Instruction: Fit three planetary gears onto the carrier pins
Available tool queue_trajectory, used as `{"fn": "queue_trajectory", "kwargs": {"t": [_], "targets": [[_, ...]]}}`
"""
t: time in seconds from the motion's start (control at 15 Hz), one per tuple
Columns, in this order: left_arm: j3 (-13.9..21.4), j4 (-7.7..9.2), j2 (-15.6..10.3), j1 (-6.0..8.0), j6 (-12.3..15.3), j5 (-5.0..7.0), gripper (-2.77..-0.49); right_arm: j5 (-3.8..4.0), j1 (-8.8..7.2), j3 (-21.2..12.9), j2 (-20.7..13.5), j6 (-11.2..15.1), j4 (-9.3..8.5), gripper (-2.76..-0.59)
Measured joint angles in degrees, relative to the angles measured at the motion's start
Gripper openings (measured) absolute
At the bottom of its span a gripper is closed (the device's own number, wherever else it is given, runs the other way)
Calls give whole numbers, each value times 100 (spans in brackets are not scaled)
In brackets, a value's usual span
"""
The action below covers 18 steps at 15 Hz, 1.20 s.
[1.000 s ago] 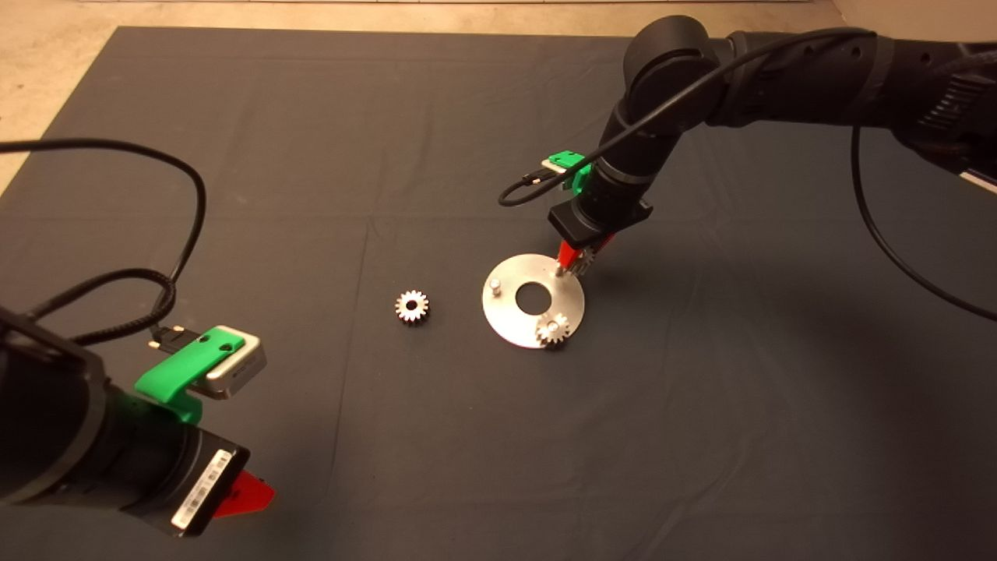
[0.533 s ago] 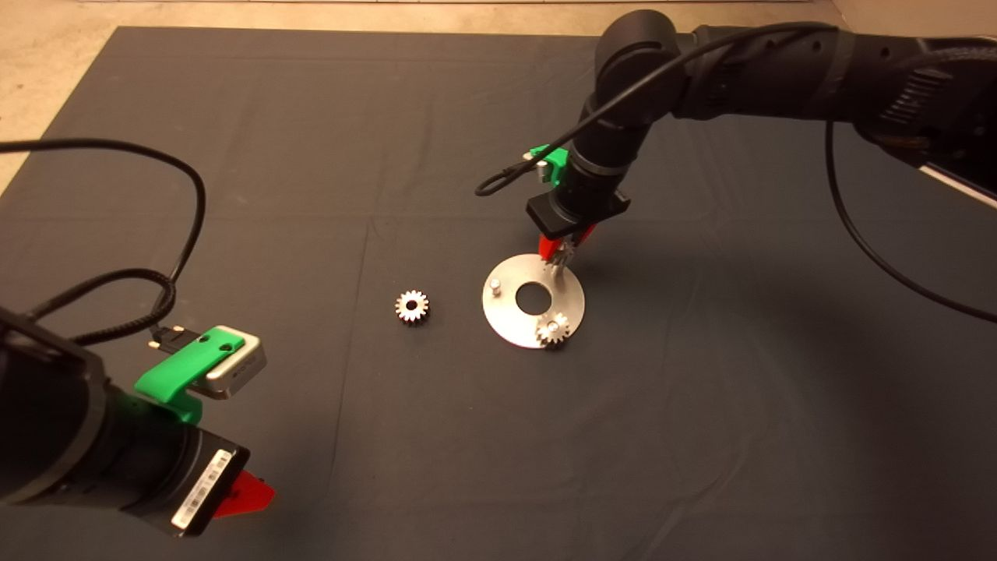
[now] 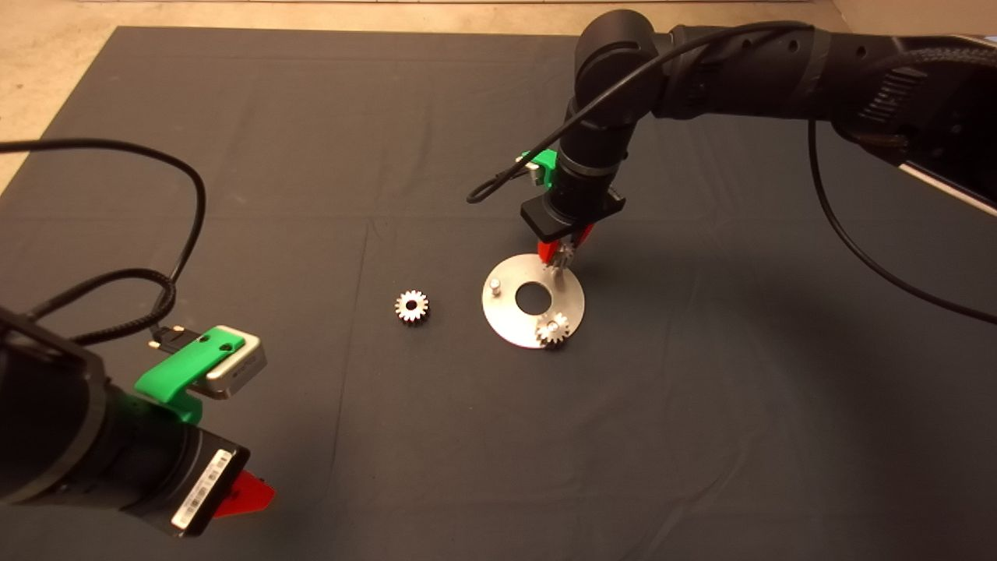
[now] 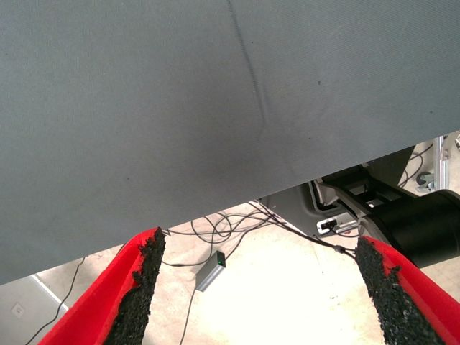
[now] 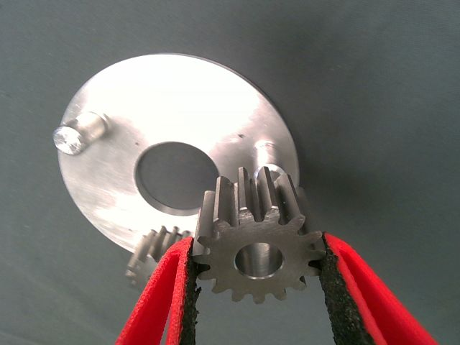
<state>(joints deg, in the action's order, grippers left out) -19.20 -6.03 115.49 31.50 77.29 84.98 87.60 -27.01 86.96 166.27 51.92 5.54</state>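
A round silver disc [image 3: 510,321] with a centre hole lies mid-mat and carries the carrier pins. One planetary gear [image 3: 552,329] sits on the near pin. The left pin [image 3: 494,286] is bare, and so is the far pin [image 5: 266,152]. My right gripper [image 3: 562,255] hangs over the disc's far edge, shut on a second gear [image 5: 256,244] held just above and beside that far pin. A third gear [image 3: 411,305] lies loose on the mat left of the disc. My left gripper [image 4: 259,287] is parked at the lower left, open and holding nothing.
The dark mat [image 3: 311,156] has shallow creases. Beyond its edge the left wrist view shows floor with cables [image 4: 215,230] and a robot base [image 4: 402,215]. A black cable [image 3: 179,234] loops above the left arm.
The right arm has shifted slightly left, keeping the held gear near the far pin. The left arm, loose gear and seated gear have not moved.
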Motion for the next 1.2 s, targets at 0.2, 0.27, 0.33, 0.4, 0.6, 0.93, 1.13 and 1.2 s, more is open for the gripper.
{"fn": "queue_trajectory", "kwargs": {"t": [0.2,0.27,0.33,0.4,0.6,0.93,1.13,1.2], "targets": [[0,0,0,0,0,2,-137,-1,-93,-63,42,0,17,-234],[0,0,0,0,0,2,-137,-10,-95,-85,55,-2,19,-233],[0,0,1,0,0,-1,-137,-12,-93,-90,60,-2,19,-234],[0,0,0,0,0,0,-137,-10,-95,-90,57,-2,28,-234],[0,0,0,0,-1,2,-137,-10,-93,-90,57,-2,85,-234],[0,0,0,0,-2,0,-137,-10,-90,-93,57,0,275,-234],[0,0,0,0,-2,0,-137,-10,-58,-93,57,-2,364,-234],[0,0,0,0,-2,0,-137,-10,-43,-93,57,-2,378,-234]]}}
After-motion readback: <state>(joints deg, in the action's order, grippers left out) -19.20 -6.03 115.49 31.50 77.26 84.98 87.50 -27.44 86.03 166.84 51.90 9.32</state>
